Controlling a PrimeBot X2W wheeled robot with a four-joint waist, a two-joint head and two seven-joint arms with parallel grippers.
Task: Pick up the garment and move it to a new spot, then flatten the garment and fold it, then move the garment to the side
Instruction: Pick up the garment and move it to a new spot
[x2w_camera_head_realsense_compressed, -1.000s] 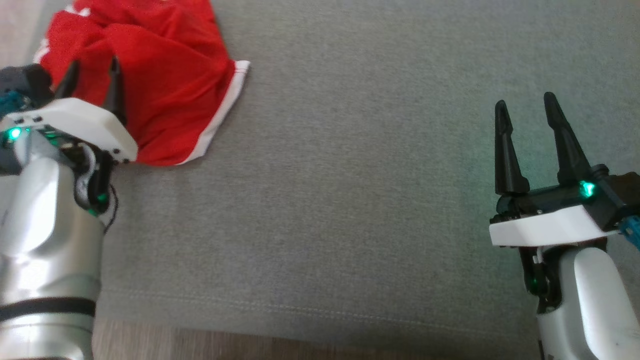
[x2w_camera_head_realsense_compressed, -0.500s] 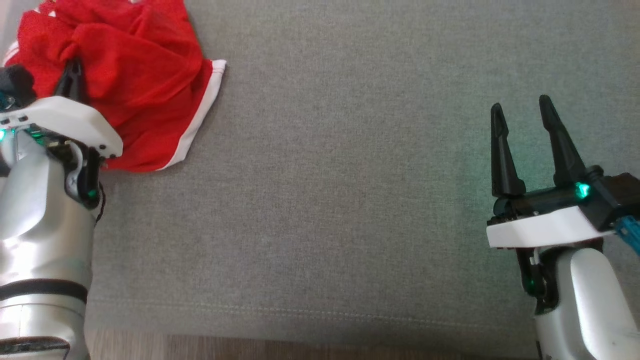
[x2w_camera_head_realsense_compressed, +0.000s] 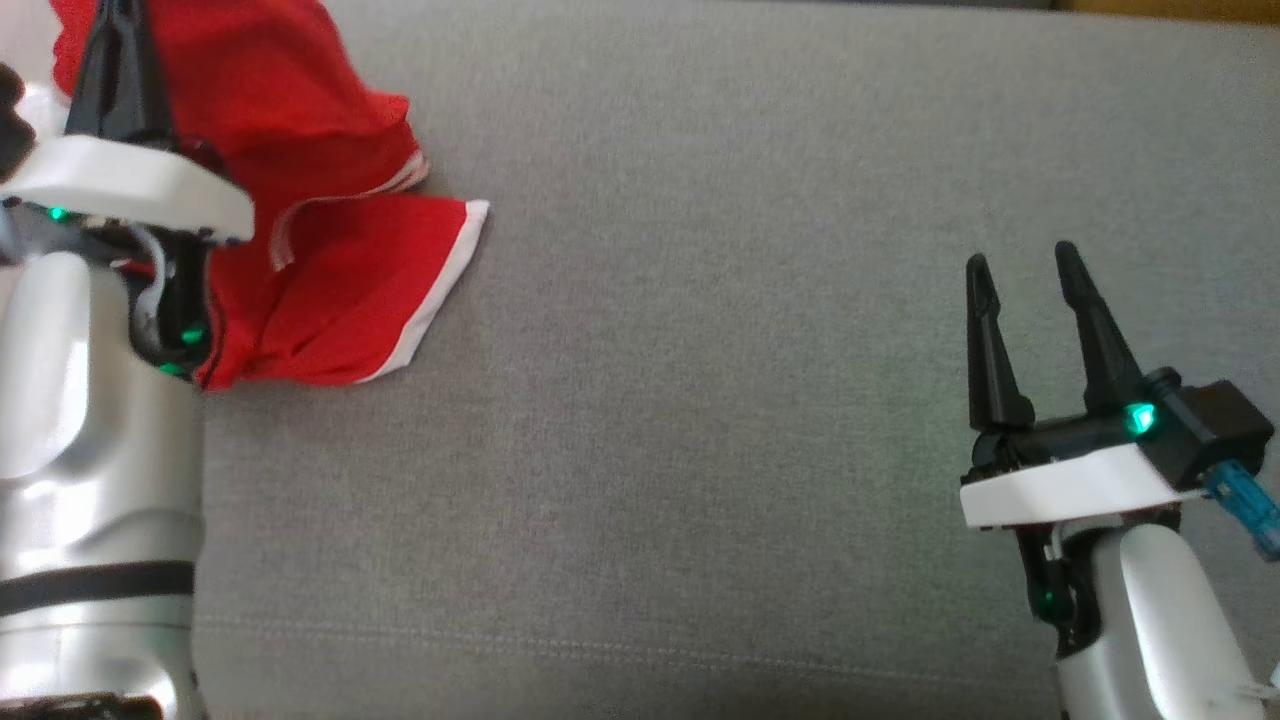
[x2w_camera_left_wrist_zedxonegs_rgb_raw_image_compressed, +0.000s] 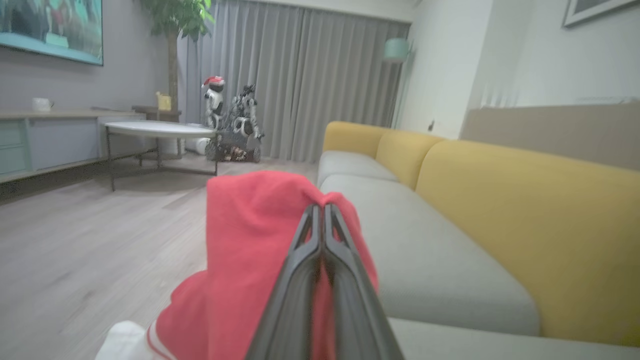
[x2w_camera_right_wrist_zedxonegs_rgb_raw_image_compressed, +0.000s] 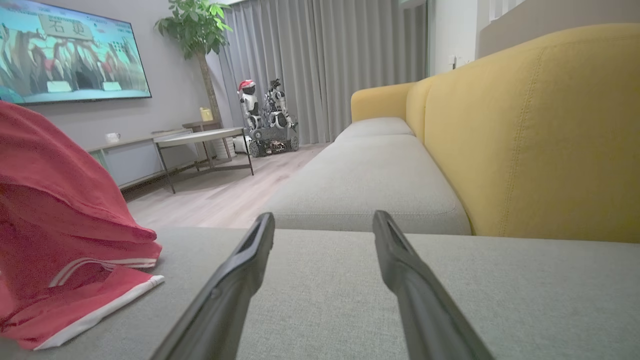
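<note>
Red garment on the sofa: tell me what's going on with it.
The robot's left gripper is shut on a bunch of the red garment and holds that part raised above the grey sofa seat cushion. The lower part, with its white hem, lies draped on the cushion. The right gripper is open over bare cushion, well apart from the garment. Flattening and folding are not yet done.

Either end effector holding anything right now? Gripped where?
Left end effector is shut on the red garment, pinching a bunched fold at its raised top; right end effector is open and holds nothing.
</note>
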